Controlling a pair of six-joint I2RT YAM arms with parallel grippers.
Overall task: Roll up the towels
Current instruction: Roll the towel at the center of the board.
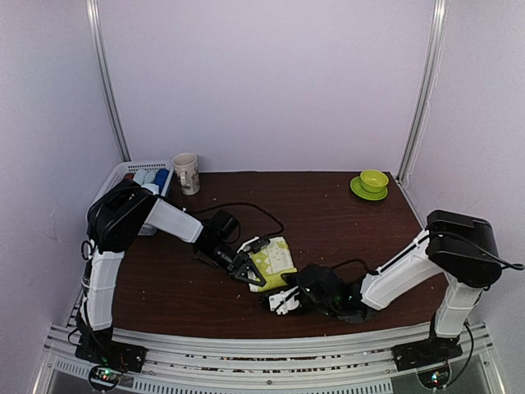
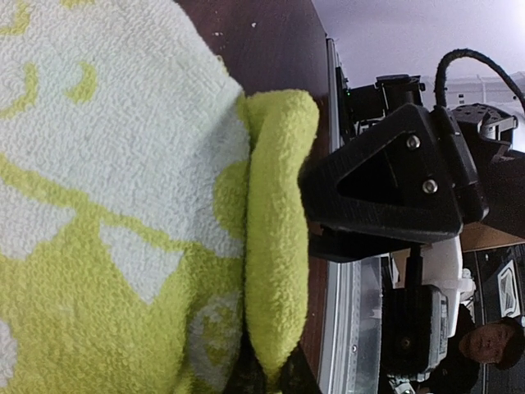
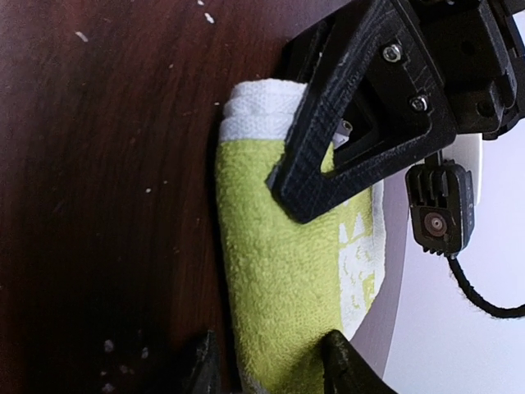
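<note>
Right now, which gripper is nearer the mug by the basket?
Left. The left gripper is at the near-left edge of the yellow-green towel, nearer the mug at the back left. The right gripper sits at the towel's near end, farther off.

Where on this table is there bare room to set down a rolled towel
Bare wood lies between the mug and the green cup on its saucer along the back, and right of the yellow-green towel toward the table's right edge. It is crowded at front centre, where the left gripper and right gripper meet at the towel.
</note>
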